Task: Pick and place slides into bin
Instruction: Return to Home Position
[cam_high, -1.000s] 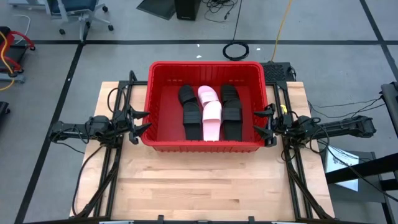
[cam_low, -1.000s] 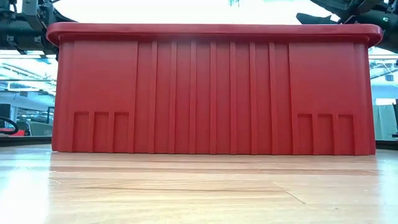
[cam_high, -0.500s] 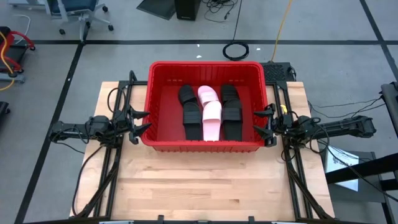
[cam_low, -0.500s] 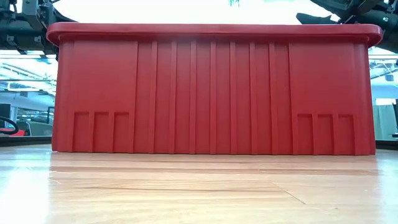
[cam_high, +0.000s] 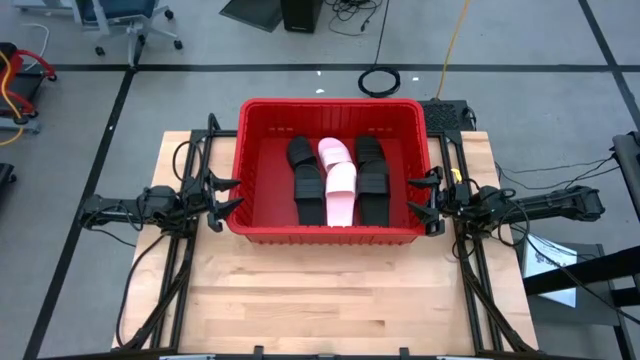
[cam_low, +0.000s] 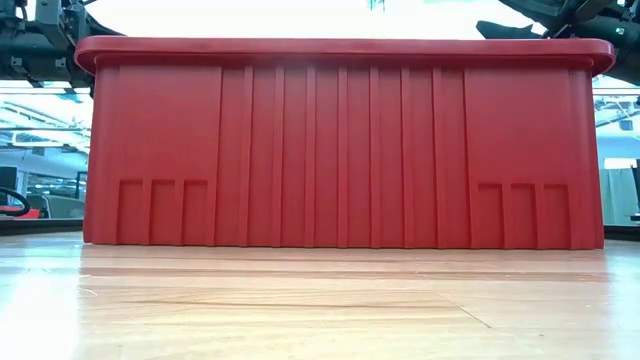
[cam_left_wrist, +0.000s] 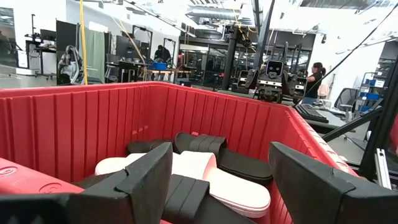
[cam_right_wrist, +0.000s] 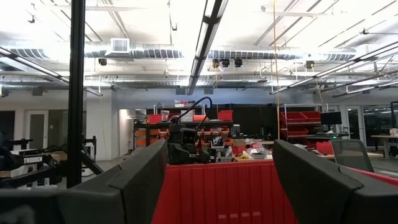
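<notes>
The red bin (cam_high: 262, 220) stands at the table's far middle. Inside it lie several slides side by side: black ones (cam_high: 308, 190) (cam_high: 371, 180) and pale pink ones (cam_high: 340, 185), resting on the bin's floor and partly on each other. They also show in the left wrist view (cam_left_wrist: 205, 174). My left gripper (cam_high: 222, 198) is open and empty just outside the bin's left wall. My right gripper (cam_high: 425, 200) is open and empty with its fingertips over the bin's right wall. The low view shows only the bin's near wall (cam_low: 340, 150).
Bare wooden tabletop (cam_high: 330, 290) lies between the bin and the near edge. Black arm frames and cables (cam_high: 170, 270) run along both sides of the table. The room beyond holds racks, other robots and a person far off (cam_left_wrist: 314, 78).
</notes>
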